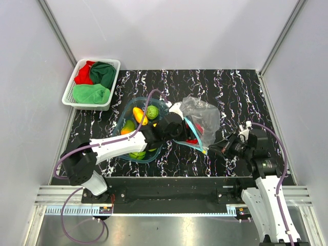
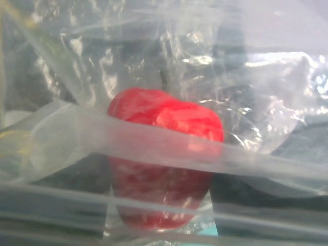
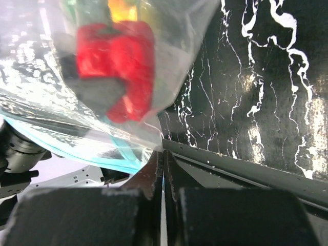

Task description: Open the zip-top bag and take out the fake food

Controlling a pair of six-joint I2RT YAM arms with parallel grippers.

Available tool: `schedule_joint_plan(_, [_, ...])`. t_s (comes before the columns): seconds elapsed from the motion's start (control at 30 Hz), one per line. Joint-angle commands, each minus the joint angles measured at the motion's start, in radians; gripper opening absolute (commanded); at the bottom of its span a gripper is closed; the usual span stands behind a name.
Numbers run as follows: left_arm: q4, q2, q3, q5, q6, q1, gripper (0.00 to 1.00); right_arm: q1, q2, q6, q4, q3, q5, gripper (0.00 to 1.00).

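Top external view: the black worktop (image 1: 246, 102) fills the middle of the frame. Left of centre sits a blue tub (image 1: 122, 119) holding yellow and green fake food (image 1: 139, 116). Just right of it lies the clear zip-top bag (image 1: 204, 114). The left gripper (image 1: 180, 126) is at the bag's mouth; it is partly open. The right gripper (image 3: 163, 166) is pinched tight on the bag's lower edge. One red fake food (image 2: 164, 154) is inside the bag.

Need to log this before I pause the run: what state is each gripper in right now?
Left gripper: reaching into the zip-top bag; partly open.
Right gripper: closed, pinching the bag's edge.
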Motion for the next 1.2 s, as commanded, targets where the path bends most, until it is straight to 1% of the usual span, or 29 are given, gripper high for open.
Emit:
schedule_joint_plan(0.0, [0.217,-0.058,0.054,-0.121,-0.015,0.028,0.0,-0.007,-0.027,-0.043,-0.116,-0.016,0.113,0.0])
schedule_joint_plan(0.07, [0.171,-0.041,0.086,-0.109,-0.015,0.025,0.0,-0.007,-0.012,-0.072,-0.137,0.017,0.145,0.0])
schedule_joint_plan(0.13, [0.166,-0.05,0.074,-0.117,-0.046,0.025,0.0,-0.007,0.008,-0.097,-0.153,0.039,0.196,0.0])
schedule_joint_plan(0.23, [0.215,-0.079,0.029,-0.147,-0.094,0.033,0.0,-0.005,0.041,-0.117,-0.153,0.05,0.242,0.0])
schedule_joint_plan(0.27, [0.229,-0.082,0.026,-0.169,-0.094,0.033,0.0,-0.007,0.06,-0.118,-0.147,0.051,0.235,0.0])
schedule_joint_plan(0.33, [0.231,-0.072,0.049,-0.17,-0.085,0.033,0.0,-0.007,0.074,-0.114,-0.138,0.064,0.172,0.0])
schedule_joint_plan(0.37, [0.196,-0.064,0.061,-0.183,-0.08,0.033,0.0,-0.007,0.071,-0.114,-0.14,0.074,0.131,0.0])
schedule_joint_plan(0.4, [0.183,-0.056,0.072,-0.187,-0.081,0.031,0.0,-0.007,0.062,-0.111,-0.141,0.083,0.109,0.05])
schedule_joint_plan(0.43, [0.18,-0.041,0.083,-0.186,-0.087,0.031,0.0,-0.007,0.033,-0.103,-0.139,0.108,0.088,0.13])
schedule_joint_plan(0.5, [0.17,-0.024,0.088,-0.18,-0.112,0.031,0.0,-0.005,-0.004,-0.083,-0.127,0.123,0.019,0.34])
schedule_joint_plan(0.53, [0.165,-0.004,0.1,-0.175,-0.115,0.033,0.0,-0.007,-0.034,-0.051,-0.107,0.125,-0.008,0.41])
schedule_joint_plan(0.57, [0.163,0.006,0.106,-0.16,-0.121,0.033,0.0,-0.007,-0.048,-0.028,-0.089,0.117,-0.07,0.47])
schedule_joint_plan(0.6, [0.166,0.016,0.109,-0.149,-0.126,0.033,0.0,-0.005,-0.061,-0.001,-0.061,0.104,-0.11,0.58])
schedule_joint_plan(0.63, [0.172,0.034,0.114,-0.131,-0.13,0.031,0.0,-0.007,-0.077,0.057,0.014,0.069,-0.149,0.62])
schedule_joint_plan(0.67, [0.182,0.042,0.121,-0.121,-0.14,0.031,0.0,-0.007,-0.082,0.085,0.046,0.053,-0.202,0.65])
schedule_joint_plan(0.73, [0.182,0.06,0.129,-0.105,-0.146,0.031,0.0,-0.007,-0.096,0.148,0.138,0.012,-0.241,0.74])
schedule_joint_plan(0.77, [0.183,0.065,0.14,-0.101,-0.149,0.03,0.0,-0.007,-0.094,0.165,0.166,0.002,-0.273,0.76])
schedule_joint_plan(0.87, [0.183,0.083,0.15,-0.097,-0.149,0.022,0.0,-0.007,-0.067,0.159,0.2,0.008,-0.316,0.79])
schedule_joint_plan(1.0, [0.188,0.106,0.167,-0.098,-0.166,0.008,0.0,-0.007,-0.061,0.156,0.218,0.015,-0.305,0.79])
schedule_joint_plan(1.03, [0.191,0.112,0.173,-0.101,-0.166,0.004,0.0,-0.005,-0.048,0.17,0.231,-0.001,-0.307,0.78])
schedule_joint_plan(1.17, [0.186,0.131,0.193,-0.104,-0.169,-0.016,0.0,-0.005,-0.004,0.194,0.294,-0.03,-0.351,0.66])
